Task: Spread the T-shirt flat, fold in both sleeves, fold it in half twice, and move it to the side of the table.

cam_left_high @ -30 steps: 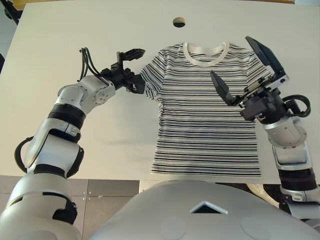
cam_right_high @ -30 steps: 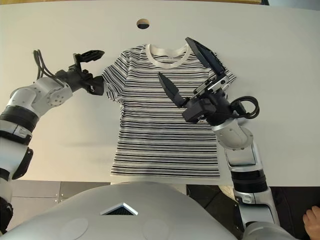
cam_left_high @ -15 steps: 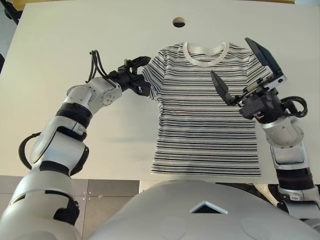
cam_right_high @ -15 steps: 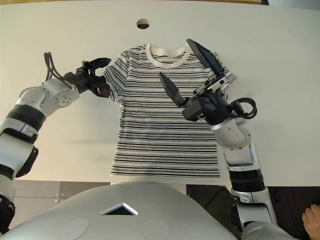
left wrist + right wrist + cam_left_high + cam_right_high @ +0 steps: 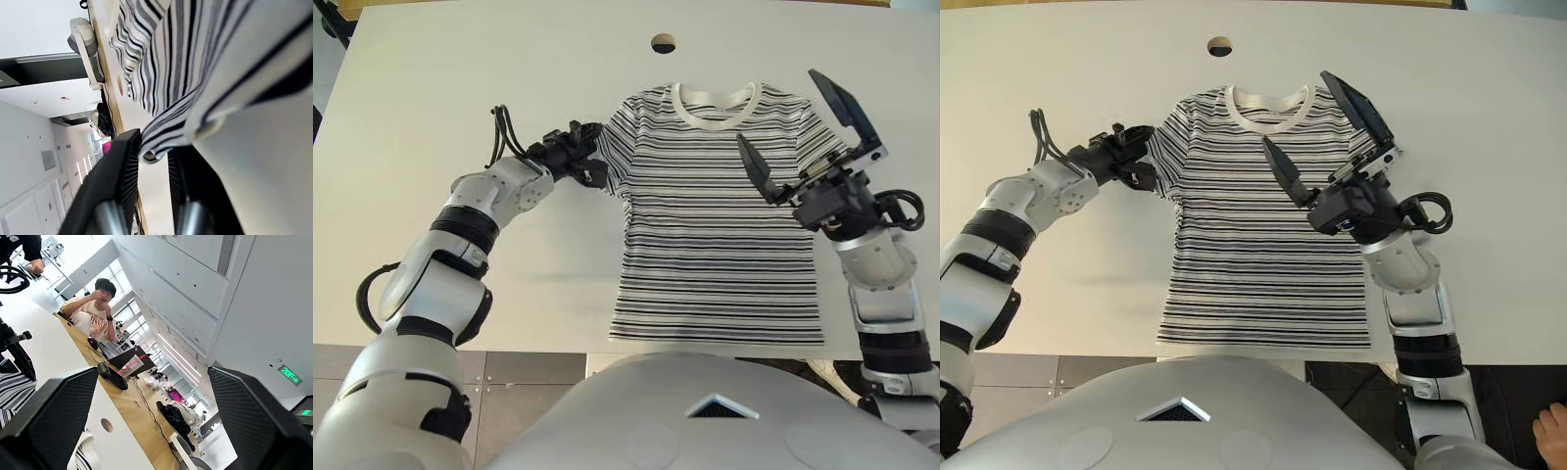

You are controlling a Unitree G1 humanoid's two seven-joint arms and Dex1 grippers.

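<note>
A black-and-white striped T-shirt (image 5: 715,215) lies face up and flat on the white table (image 5: 431,88), collar at the far side. At the edge of the shirt's left sleeve, my left gripper (image 5: 591,159) is low on the table. In the left wrist view the sleeve hem (image 5: 155,147) sits pinched between its two dark fingers (image 5: 122,181), so it is shut on the sleeve. My right gripper (image 5: 776,106) hangs wide open above the shirt's right chest and sleeve, holding nothing; its pads (image 5: 58,416) point up into the room.
A round cable hole (image 5: 663,43) lies in the table just beyond the collar. Bare tabletop stretches to the left of the shirt and a narrower strip to its right. The shirt's bottom hem (image 5: 715,338) lies close to the table's near edge.
My left gripper moved right onto the left sleeve's edge and closed on the hem. My right gripper drifted slightly right, still wide open. The shirt's body has not moved.
</note>
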